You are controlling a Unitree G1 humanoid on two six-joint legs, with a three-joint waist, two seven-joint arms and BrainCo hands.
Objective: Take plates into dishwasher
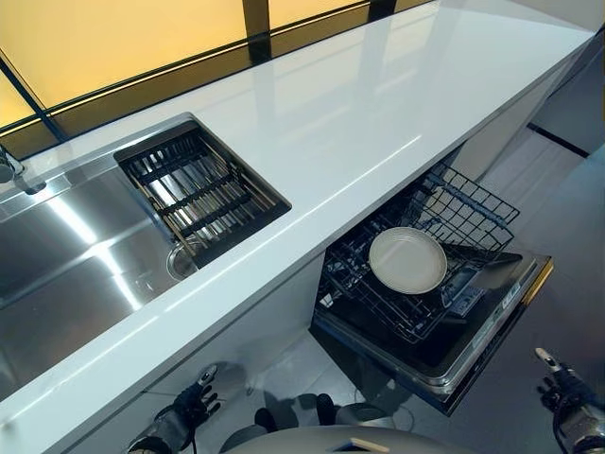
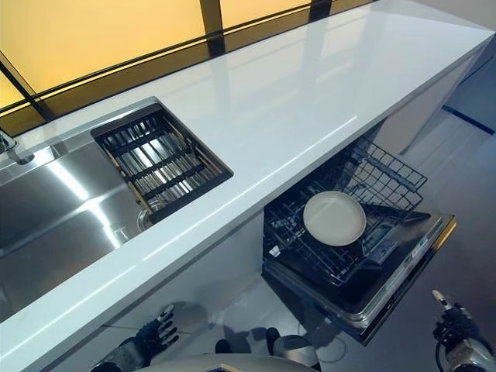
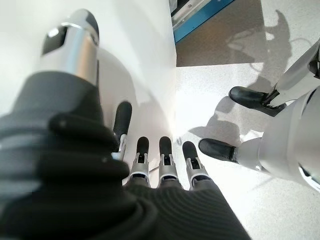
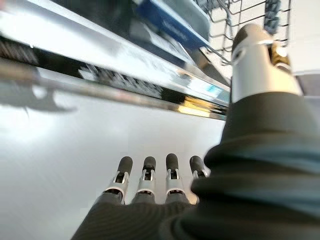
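Observation:
A round cream plate [image 1: 407, 260] lies flat in the black wire rack [image 1: 463, 203] of the pulled-out dishwasher drawer [image 1: 492, 326], under the white counter. My left hand [image 1: 189, 409] hangs low by the cabinet front at the lower left, fingers relaxed and empty; its fingers [image 3: 165, 160] show straight in the left wrist view. My right hand [image 1: 565, 392] hangs low at the lower right, beside the drawer's front, open and empty; its fingers [image 4: 150, 175] show straight in the right wrist view.
A long white counter [image 1: 359, 123] runs across the view. A steel sink [image 1: 76, 265] is set in its left part, with a black slatted drainer basket [image 1: 194, 189]. The dishwasher drawer sticks out over the grey floor [image 1: 567, 236].

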